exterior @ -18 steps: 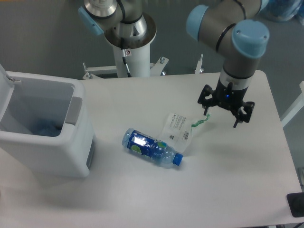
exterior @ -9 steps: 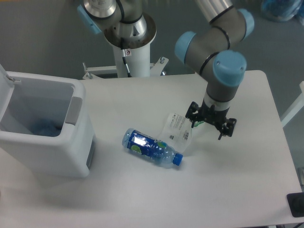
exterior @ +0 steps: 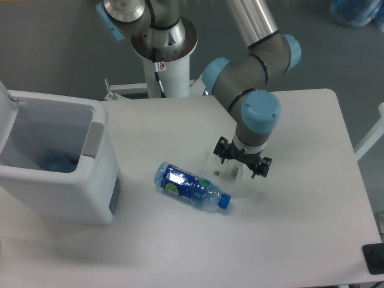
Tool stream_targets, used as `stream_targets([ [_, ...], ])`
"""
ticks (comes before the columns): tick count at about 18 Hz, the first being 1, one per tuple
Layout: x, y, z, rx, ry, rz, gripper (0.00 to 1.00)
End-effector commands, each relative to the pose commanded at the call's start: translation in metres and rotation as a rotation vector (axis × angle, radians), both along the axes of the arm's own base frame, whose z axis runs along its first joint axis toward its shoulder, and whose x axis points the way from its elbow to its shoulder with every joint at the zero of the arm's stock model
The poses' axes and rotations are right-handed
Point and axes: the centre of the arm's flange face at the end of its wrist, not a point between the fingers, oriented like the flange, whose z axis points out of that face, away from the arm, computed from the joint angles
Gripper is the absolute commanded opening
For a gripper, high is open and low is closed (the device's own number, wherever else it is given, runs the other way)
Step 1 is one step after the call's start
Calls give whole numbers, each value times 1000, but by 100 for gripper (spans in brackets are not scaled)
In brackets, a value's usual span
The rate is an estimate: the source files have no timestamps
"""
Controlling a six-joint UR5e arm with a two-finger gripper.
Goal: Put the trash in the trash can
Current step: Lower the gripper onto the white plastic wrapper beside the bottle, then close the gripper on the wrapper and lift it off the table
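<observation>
Gripper (exterior: 242, 159): fingers spread, directly above the pouch, centre frame.
Plastic pouch (exterior: 223, 170): flat on the table, partly hidden beneath the gripper.
Bottle (exterior: 191, 186): lower left of gripper (long axis diagonal).
Trash can (exterior: 96, 139): far left, open.

Even, soft light (slightly blurred)

The arm reaches downward, its gripper (exterior: 242, 162) pointing down with fingers spread.

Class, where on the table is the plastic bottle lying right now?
The bottle lies on its side near the middle of the table, right of the white bin, its blue cap pointing right, just below-left of the end effector and clear pouch.
</observation>
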Motion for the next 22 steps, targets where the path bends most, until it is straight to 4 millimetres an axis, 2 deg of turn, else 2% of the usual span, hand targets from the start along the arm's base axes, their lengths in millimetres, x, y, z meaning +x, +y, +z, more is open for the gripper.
stream_targets([
  [2, 0, 0, 3, 2, 3, -2, 0],
  [15, -9, -5, 22, 62, -1, 24, 0],
  [20, -18, -6, 62, 190, 12, 48, 0],
  [22, -19, -4, 84, 238, 31, 48, 0],
])
